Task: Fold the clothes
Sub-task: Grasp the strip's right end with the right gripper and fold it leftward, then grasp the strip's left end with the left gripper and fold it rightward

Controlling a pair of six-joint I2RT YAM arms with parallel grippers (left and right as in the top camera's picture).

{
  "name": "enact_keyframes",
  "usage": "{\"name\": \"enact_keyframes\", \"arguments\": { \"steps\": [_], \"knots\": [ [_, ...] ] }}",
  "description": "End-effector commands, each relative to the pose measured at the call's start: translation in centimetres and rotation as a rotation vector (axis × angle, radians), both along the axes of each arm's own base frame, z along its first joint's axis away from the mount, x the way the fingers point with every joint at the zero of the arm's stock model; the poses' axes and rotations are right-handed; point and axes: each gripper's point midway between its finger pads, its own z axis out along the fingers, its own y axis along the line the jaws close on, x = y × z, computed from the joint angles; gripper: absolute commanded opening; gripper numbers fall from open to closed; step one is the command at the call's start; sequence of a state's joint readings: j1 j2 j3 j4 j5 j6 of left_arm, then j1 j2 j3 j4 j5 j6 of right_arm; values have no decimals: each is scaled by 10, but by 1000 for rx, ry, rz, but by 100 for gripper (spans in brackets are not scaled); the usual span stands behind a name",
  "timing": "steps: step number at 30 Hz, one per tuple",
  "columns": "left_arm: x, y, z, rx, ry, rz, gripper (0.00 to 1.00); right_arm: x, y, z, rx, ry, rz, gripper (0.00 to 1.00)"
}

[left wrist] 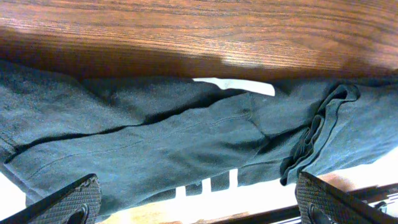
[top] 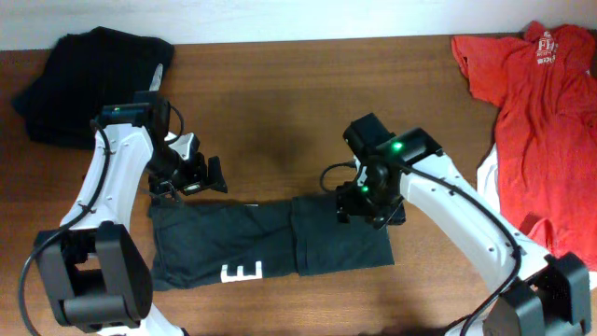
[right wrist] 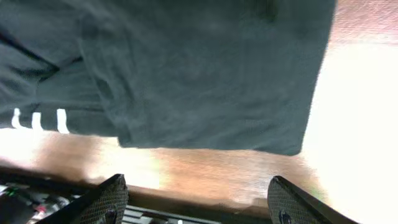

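The long black-green garment (top: 270, 241) with white block letters (top: 244, 272) lies partly folded at the table's front middle. It fills the left wrist view (left wrist: 186, 130) and the right wrist view (right wrist: 205, 68). My left gripper (top: 191, 175) is open and empty, just above the garment's upper left corner. My right gripper (top: 368, 203) is open and empty over the garment's right end. A red T-shirt (top: 541, 103) lies at the far right over a white piece (top: 489, 175). A black pile (top: 89, 79) sits at the back left.
The wooden table (top: 298, 103) is bare between the piles. A white label (left wrist: 236, 85) shows on the garment's upper edge. The table's front edge runs just below the garment (right wrist: 205, 205).
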State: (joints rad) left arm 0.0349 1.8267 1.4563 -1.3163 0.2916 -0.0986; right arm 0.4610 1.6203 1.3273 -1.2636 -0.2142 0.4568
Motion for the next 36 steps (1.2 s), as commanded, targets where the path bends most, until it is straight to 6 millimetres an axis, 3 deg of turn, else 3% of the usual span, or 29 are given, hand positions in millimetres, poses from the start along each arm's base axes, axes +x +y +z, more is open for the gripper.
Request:
{"name": "enact_keyframes", "arguments": {
  "steps": [1, 2, 3, 9, 11, 13, 15, 18, 23, 25, 27, 28, 30, 33, 36],
  "knots": [
    [-3, 16, -3, 89, 10, 1, 99, 7, -7, -1, -33, -42, 32, 80],
    [-5, 32, -5, 148, 22, 18, 99, 11, -15, -3, -83, -64, 31, 92],
    [-7, 60, -6, 214, 36, 79, 99, 17, -28, -4, -156, -97, 29, 99],
    [-40, 136, -2, 118, 104, 316, 99, 34, -97, -3, -163, -55, -126, 99],
    [-48, 134, -5, 64, 119, 319, 99, 37, -104, -3, -137, -53, -161, 99],
    [-58, 121, -22, 22, 147, 286, 99, 43, -108, -3, -130, -75, -146, 98],
    [-68, 97, -52, -68, 146, 249, 99, 44, -107, -3, -128, -82, -130, 99],
    [-75, 72, -69, -163, 128, 215, 99, 45, -107, -3, -127, -88, -104, 99],
    [-84, 60, -88, -161, 129, 181, 98, 44, -106, -3, -119, -85, -105, 99],
    [-86, 53, -94, -159, 128, 157, 79, 44, -106, -3, -119, -85, -106, 99],
    [-88, 48, -96, -157, 132, 136, 67, 44, -106, -3, -119, -85, -106, 99],
    [-87, 46, -96, -156, 131, 125, 51, 44, -106, -3, -120, -85, -108, 99],
    [-86, 45, -97, -153, 128, 125, 1, 42, -106, -3, -121, -78, -108, 99],
    [-75, 50, -89, -139, 117, 151, 0, 40, -107, -3, -123, -67, -107, 99],
    [-53, 57, -52, -94, 87, 177, 1, 36, -107, -3, -126, -53, -106, 99]
  ]
}}
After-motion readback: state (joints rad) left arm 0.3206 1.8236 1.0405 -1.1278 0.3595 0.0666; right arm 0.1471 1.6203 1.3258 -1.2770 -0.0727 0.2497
